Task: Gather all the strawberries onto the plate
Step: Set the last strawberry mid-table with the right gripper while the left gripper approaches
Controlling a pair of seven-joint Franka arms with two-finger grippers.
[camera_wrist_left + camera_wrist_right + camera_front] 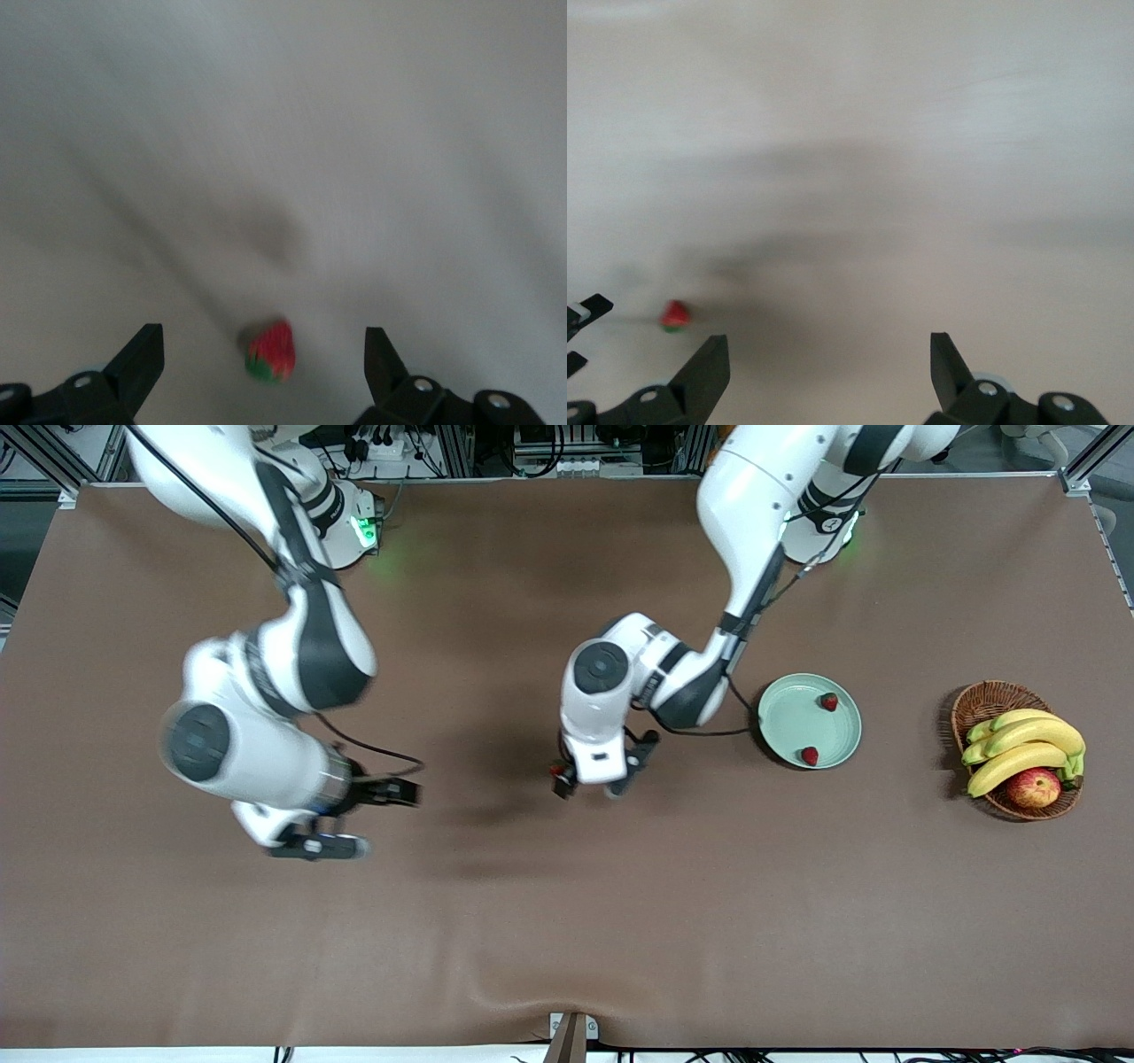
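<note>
Left wrist view, left gripper [264, 363] wide open, apparently straddling strawberry [272, 351]

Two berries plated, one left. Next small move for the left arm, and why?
Probably lower the left gripper straight down and close. Its fingers stand open on either side of the last strawberry, which lies on the table. Two strawberries already sit in the plate; the right gripper is open, away from it.

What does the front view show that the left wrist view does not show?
Front view only: the plate holding two strawberries, the basket with bananas and an apple, and the open right end effector.

Left wrist view only: the third strawberry's green cap.

Both: the open left end effector over that strawberry on the brown table.
</note>
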